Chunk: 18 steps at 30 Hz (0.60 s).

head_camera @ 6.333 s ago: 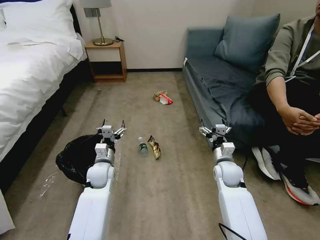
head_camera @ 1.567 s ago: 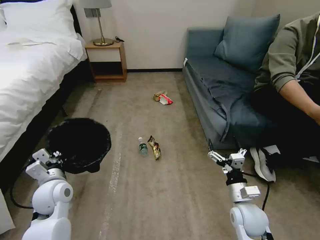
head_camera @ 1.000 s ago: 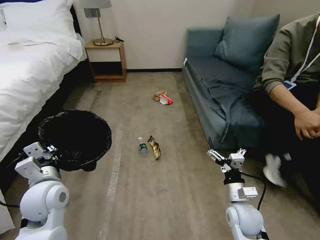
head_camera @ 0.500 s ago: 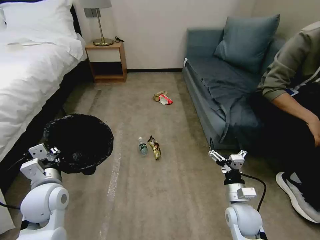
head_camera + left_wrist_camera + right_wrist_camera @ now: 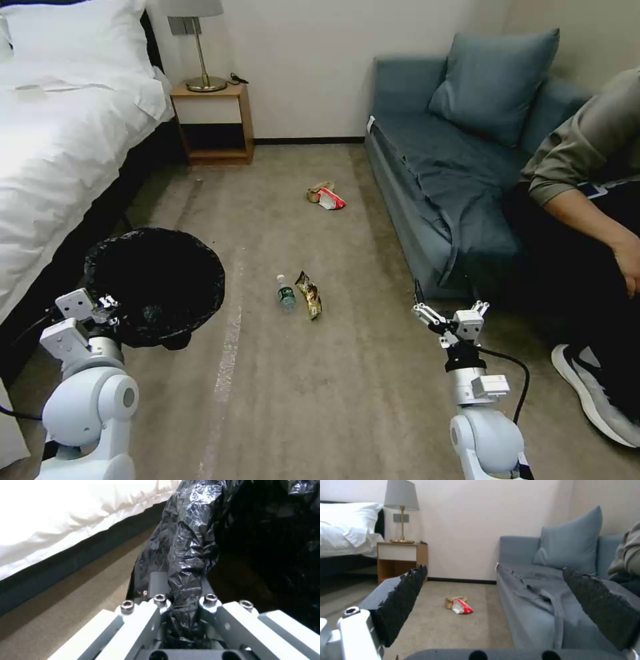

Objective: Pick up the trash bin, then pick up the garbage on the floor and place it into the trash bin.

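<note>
**Bin gripped at left, litter on carpet, right gripper spread**

Far left: bed (image 5: 60, 140) with white cover; beyond it, nightstand (image 5: 213, 123) bearing a brass lamp (image 5: 200, 47). Beside the bed, low left: bin (image 5: 155, 285), lined with crinkly black bag, mouth facing up, held at its near rim by left gripper (image 5: 103, 308). In left wrist view, left gripper (image 5: 183, 600) pinched on a fold of the black bag at the rim of the bin (image 5: 233, 530), liner bunched between the fingers (image 5: 146, 615); carpet and dark bed base visible past it.

Centre, on carpet (image 5: 320, 400): bottle (image 5: 286, 293), clear, white cap, green label, lying on its side; label text too small to read. Just beside it to the right, apart or touching not clear: gold-brown wrapper (image 5: 309, 295), print illegible. Farther off toward the wall: red-and-white packet (image 5: 330, 198) touching tan paper (image 5: 319, 190); seen again in right wrist view as packet (image 5: 462, 607) and paper (image 5: 454, 600), lettering unreadable.

Right of centre, near the sofa front: right gripper (image 5: 449, 316), raised above the carpet, well apart from all litter, fingers spread wide with nothing between them; in right wrist view, dark toothed pads (image 5: 403, 597) set far apart, framing the packet.

Right: blue sofa (image 5: 440, 173) with cushion (image 5: 493, 80).
</note>
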Tool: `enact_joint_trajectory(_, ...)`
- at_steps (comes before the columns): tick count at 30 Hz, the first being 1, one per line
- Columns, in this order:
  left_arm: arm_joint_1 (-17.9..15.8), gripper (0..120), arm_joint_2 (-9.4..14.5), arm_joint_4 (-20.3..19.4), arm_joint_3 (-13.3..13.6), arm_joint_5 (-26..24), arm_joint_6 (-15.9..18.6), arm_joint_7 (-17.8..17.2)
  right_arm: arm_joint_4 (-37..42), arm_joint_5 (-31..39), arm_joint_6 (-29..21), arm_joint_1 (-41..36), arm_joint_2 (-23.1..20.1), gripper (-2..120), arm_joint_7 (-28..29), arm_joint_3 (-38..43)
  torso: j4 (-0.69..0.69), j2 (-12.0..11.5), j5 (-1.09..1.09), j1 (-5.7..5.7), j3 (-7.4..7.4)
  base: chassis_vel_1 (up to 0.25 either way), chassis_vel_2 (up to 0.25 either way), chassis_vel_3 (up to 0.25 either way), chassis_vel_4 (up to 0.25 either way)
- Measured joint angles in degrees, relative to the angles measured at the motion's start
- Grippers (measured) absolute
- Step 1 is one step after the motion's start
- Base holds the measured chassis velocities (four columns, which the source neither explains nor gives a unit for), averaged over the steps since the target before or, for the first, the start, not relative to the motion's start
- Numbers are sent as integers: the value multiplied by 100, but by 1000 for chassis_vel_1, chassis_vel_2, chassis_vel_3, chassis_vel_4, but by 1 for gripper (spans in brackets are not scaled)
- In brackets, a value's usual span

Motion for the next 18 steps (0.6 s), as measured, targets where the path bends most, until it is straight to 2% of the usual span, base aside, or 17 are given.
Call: enact_joint_trajectory(18, -21, 3, -14, -43, 18, 35, 0, -16, 18, 12, -5, -35, -16, 100, -4, 18, 0, 0, 0, 0, 0, -97, 102, 98, -92)
